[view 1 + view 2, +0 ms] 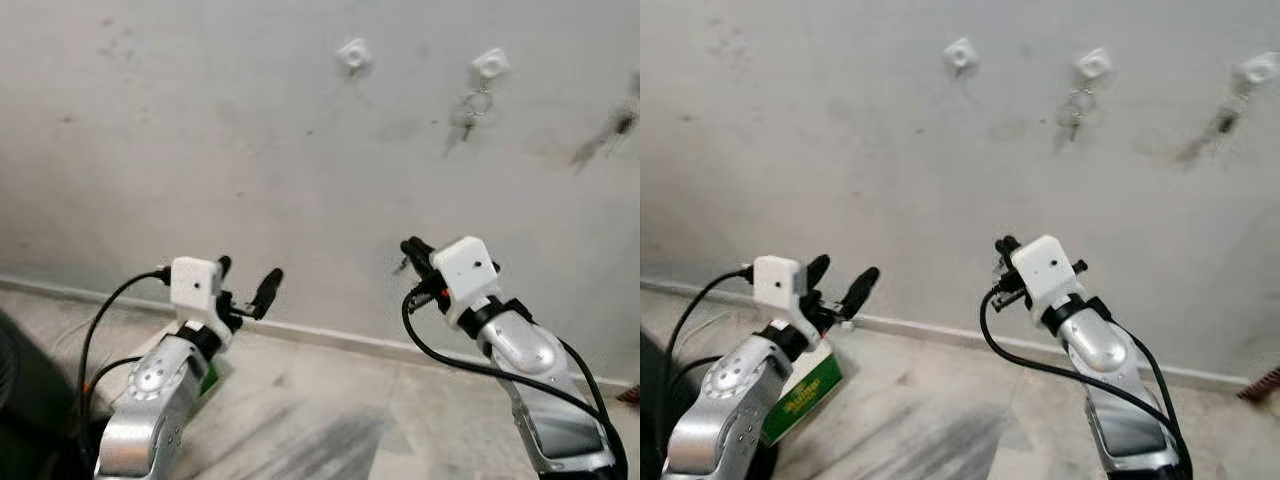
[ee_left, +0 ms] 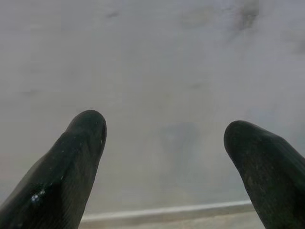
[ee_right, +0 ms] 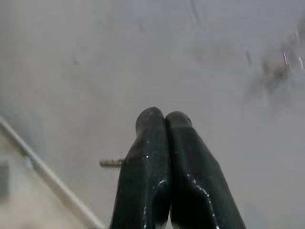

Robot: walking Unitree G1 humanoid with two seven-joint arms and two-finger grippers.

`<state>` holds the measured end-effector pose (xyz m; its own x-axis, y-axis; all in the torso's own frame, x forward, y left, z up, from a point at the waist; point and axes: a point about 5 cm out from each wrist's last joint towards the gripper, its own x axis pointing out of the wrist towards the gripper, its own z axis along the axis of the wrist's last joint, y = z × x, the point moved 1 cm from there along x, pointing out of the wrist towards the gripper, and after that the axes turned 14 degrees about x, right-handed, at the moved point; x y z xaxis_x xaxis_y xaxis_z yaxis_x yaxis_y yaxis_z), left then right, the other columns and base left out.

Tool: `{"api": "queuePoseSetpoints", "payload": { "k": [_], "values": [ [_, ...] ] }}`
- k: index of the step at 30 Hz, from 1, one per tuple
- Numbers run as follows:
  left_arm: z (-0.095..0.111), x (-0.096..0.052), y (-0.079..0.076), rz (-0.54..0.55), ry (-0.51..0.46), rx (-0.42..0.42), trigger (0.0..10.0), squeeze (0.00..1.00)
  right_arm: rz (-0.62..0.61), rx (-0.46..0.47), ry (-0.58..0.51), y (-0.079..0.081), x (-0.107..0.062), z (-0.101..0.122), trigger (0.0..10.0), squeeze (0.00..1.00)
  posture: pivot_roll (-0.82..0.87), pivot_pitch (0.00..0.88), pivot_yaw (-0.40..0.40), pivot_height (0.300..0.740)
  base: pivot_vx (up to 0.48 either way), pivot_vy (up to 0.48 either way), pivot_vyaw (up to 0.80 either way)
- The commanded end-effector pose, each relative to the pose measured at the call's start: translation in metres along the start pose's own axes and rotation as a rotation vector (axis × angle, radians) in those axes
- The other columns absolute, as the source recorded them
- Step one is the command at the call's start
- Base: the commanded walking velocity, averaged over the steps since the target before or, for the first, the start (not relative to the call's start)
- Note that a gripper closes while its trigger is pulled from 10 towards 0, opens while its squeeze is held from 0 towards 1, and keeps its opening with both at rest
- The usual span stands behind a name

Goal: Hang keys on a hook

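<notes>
Silver forearms are reaching forward from the bottom of the head views, and nearest the camera a green box is lying on the pale floor beside the left arm. Just beyond it, the left gripper is pointing at the lower wall with its two black fingers spread wide and nothing between them. The right gripper is standing a little higher and nearer the wall; its fingers are pressing flat against each other, and a small toothed metal tip is sticking out beside them in the right wrist view, possibly a key, though it is too blurred to say that the grip has hold of it.

Farther off, the grey wall is carrying a row of white hooks. The left hook is hanging bare, the middle hook is already holding a bunch of keys, and another set is dangling at the right edge.

Risk is lying mostly in that doubtful pinch: if the metal piece is only nipped at its edge, lifting toward the bare hook could be letting it slip and drop to the floor. Reaching too far right could also be knocking the hung bunch off its hook.
</notes>
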<state>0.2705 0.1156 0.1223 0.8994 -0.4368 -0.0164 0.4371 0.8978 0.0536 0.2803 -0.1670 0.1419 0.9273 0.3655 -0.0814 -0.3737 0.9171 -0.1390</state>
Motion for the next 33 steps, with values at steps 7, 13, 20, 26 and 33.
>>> {"api": "queuePoseSetpoints", "payload": {
  "k": [7, 13, 20, 26, 33],
  "values": [
    [0.0046, -0.0041, 0.0153, 0.035, -0.004, 0.035, 10.0, 0.0, 0.046, -0.003, -0.07, 0.011, 0.0083, 0.0194, 10.0, 0.0, 0.0, 0.0, 0.04, 0.74, 0.392, 0.0, 0.0],
    [0.0041, -0.0054, 0.0143, 0.034, 0.0, 0.035, 10.0, 0.0, 0.048, -0.006, -0.064, 0.0109, 0.0064, 0.0187, 10.0, 0.0, 0.0, 0.0, 0.04, 0.74, 0.388, 0.0, 0.0],
    [0.0043, -0.0052, 0.014, 0.029, 0.0, 0.032, 10.0, 0.0, 0.049, -0.01, -0.064, 0.0112, 0.0079, 0.0199, 10.0, 0.0, 0.0, 0.0, 0.04, 0.74, 0.346, 0.309, 0.0],
    [0.004, -0.004, 0.0141, 0.03, 0.002, 0.033, 10.0, 0.0, 0.05, -0.016, -0.066, 0.0106, 0.0091, 0.0205, 10.0, 0.0, 0.0, 0.0, 0.04, 0.74, 0.294, 0.358, 0.0],
    [0.0031, -0.0026, 0.0116, 0.035, 0.008, 0.037, 10.0, 0.0, 0.048, -0.013, -0.074, 0.0117, 0.0118, 0.0222, 10.0, 0.0, 0.01, 0.0, 0.04, 0.74, 0.036, 0.05, 0.0]
  ]
}}
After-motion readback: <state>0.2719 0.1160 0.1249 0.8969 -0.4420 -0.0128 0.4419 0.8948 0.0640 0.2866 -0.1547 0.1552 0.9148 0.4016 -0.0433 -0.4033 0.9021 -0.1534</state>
